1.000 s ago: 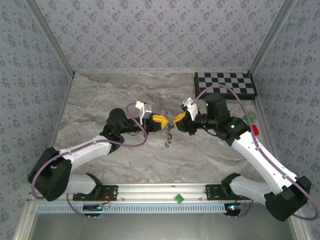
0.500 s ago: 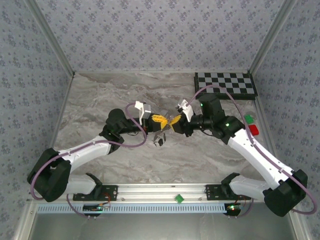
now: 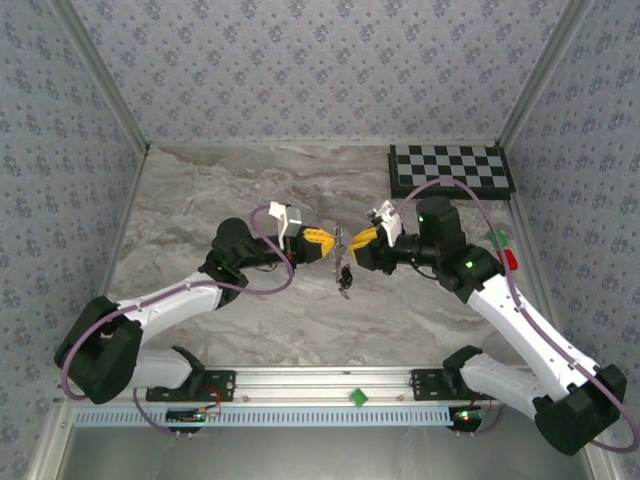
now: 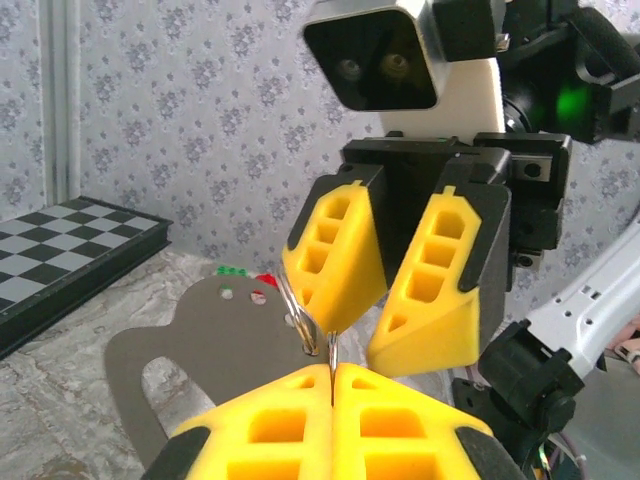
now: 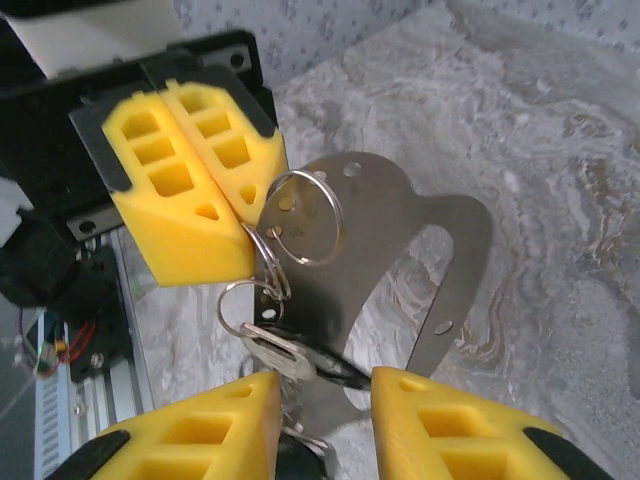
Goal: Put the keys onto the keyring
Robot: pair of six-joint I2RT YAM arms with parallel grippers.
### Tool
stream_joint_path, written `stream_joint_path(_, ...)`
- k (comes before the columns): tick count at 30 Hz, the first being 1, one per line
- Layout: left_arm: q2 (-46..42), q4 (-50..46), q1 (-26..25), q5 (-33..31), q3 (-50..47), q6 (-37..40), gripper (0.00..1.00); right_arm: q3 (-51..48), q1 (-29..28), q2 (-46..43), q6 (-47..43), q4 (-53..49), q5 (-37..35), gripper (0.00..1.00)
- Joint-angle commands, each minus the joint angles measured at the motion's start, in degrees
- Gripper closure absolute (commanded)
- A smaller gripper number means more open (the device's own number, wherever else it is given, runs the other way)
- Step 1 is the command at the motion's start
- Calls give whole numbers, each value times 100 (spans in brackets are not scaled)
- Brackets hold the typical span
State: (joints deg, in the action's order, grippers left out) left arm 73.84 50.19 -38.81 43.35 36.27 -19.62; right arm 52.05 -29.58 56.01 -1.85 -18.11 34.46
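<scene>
Held: thin round grey wire keyring point(image 5: 305, 217), pinched tight in left yellow ribbed gripper point(image 5: 248, 218), above marbled desk point(image 3: 200, 200) centre. Dangling beneath: small dark-headed metal keys point(image 5: 285, 350). Flanking these: right yellow gripper point(image 5: 325, 415), fingers parted

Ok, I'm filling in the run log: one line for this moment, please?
left gripper shut on keyring | right gripper open, keys just beyond its jaws | keys hang from keyring

Over the middle of the table point(image 3: 200, 210), the left gripper point(image 3: 331, 243) and right gripper point(image 3: 354, 240) meet tip to tip, with the keyring point(image 5: 339, 220) between them, the keys point(image 3: 344, 277) hanging just below and a chessboard point(image 3: 450, 166) far right.
</scene>
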Motion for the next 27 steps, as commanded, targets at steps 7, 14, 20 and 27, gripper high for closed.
stream_joint_path(7,-117,821,-41,-721,20,-460,100,-523,117,-230,1067,1915,441,61)
stream_joint_path(14,-98,886,-42,-637,20,-508,100,-532,201,-18,1381,2489,778,56)
stream_joint_path(20,-116,852,-43,-583,16,-482,100,-434,218,246,1482,2608,1120,66)
stream_joint_path(27,-100,862,-48,-525,33,-481,100,-344,214,461,1554,2690,1265,76)
